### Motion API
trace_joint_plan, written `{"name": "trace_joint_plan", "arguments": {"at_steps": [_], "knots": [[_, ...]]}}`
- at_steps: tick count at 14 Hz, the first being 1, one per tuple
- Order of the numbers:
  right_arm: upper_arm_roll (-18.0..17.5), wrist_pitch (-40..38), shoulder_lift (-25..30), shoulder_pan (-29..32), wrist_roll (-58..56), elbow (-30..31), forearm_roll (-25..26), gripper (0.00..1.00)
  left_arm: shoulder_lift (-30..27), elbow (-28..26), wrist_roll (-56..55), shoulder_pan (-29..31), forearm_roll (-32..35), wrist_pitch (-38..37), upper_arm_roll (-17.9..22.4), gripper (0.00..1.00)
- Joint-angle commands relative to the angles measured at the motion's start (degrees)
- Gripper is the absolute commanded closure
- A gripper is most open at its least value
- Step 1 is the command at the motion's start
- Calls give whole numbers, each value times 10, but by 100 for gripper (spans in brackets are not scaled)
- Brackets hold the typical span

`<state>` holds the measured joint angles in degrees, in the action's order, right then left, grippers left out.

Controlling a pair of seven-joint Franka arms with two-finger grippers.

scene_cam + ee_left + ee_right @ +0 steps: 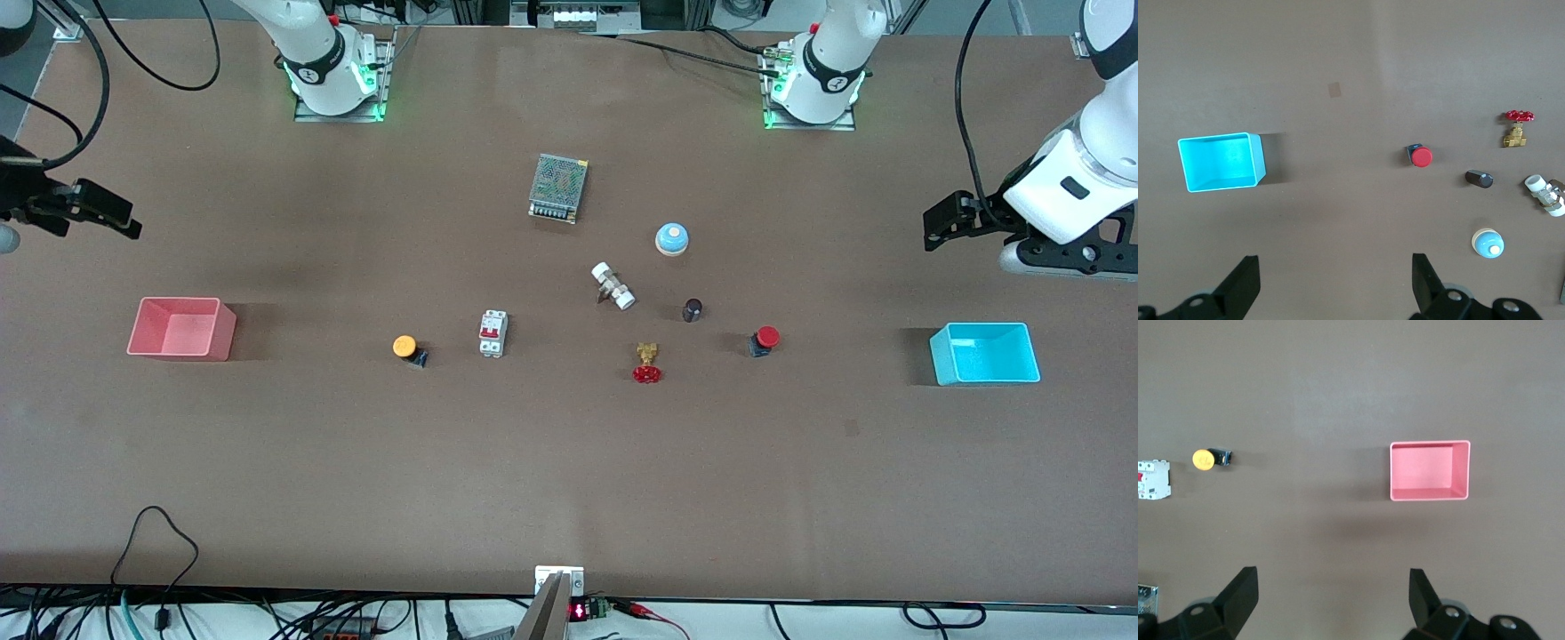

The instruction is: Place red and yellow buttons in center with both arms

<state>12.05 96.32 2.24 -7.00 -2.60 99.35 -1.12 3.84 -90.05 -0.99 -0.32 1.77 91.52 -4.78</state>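
Observation:
The red button (765, 340) lies on the brown tabletop (569, 444) between the brass valve and the blue bin; it also shows in the left wrist view (1421, 157). The yellow button (407, 348) lies between the pink bin and a white breaker; it also shows in the right wrist view (1205, 459). My left gripper (933, 224) hangs open and empty over bare table at the left arm's end, its own view (1336, 280) showing the jaws wide apart. My right gripper (120, 216) hangs open and empty over bare table at the right arm's end (1335, 597).
Blue bin (985, 354) and pink bin (180, 328) stand at the two ends. In the middle lie a breaker (493, 333), a red-handled brass valve (647, 363), a dark cylinder (692, 309), a white fitting (613, 285), a blue bell (672, 238) and a power supply (558, 188).

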Motion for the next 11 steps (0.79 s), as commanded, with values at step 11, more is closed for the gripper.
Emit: {"name": "trace_joint_plan", "arguments": {"at_steps": [11], "knots": [[4, -21, 33, -8, 9, 16, 16, 0, -13, -9, 12, 3, -10, -3, -1, 0]]}}
